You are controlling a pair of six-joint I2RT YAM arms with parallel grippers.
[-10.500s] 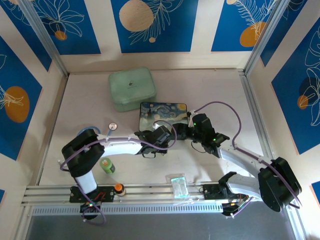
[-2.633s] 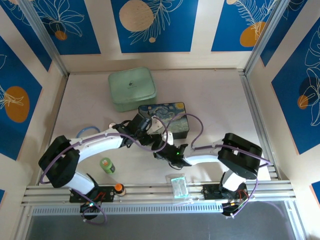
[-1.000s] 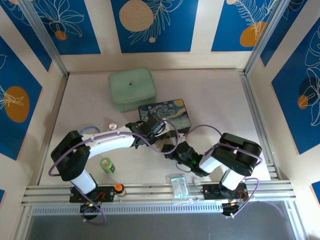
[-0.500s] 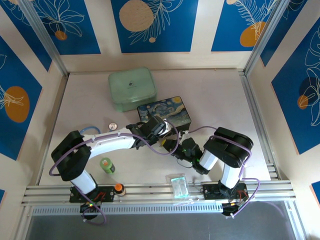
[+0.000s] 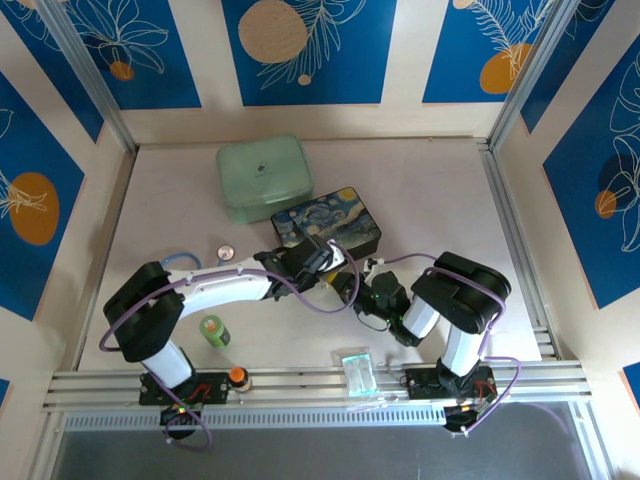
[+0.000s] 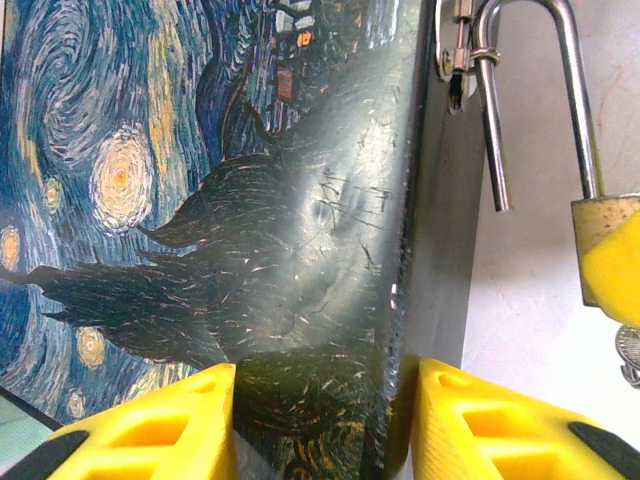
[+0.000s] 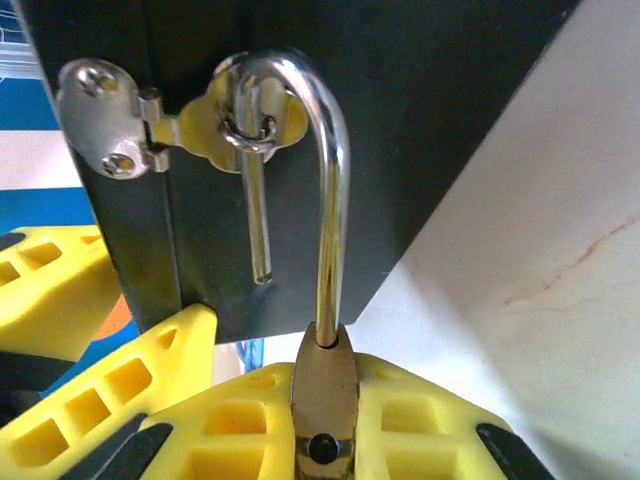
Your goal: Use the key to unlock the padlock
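Evidently hard, slick and light, the tiny brass-gold padlock (image 7: 322, 395) is best held by its body, where the right gripper (image 7: 322, 440) pinches it at six o'clock, its thin silver shackle (image 7: 328, 180), one leg free, hooked through the metal clasp (image 7: 175, 125) at eleven o'clock, while the left gripper (image 6: 325, 400) clamps the dark starry-night painted box (image 6: 200, 200).

Green case (image 5: 264, 178) and painted box (image 5: 328, 226) block the middle; right tabletop (image 5: 440, 190) free.

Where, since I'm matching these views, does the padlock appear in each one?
Top external: too small to see, by the near edge of the starry-night box.
Left wrist: padlock at right edge, shackle through the clasp.
Right wrist: padlock bottom centre, held by the right end effector.
Shared landmark: the box.
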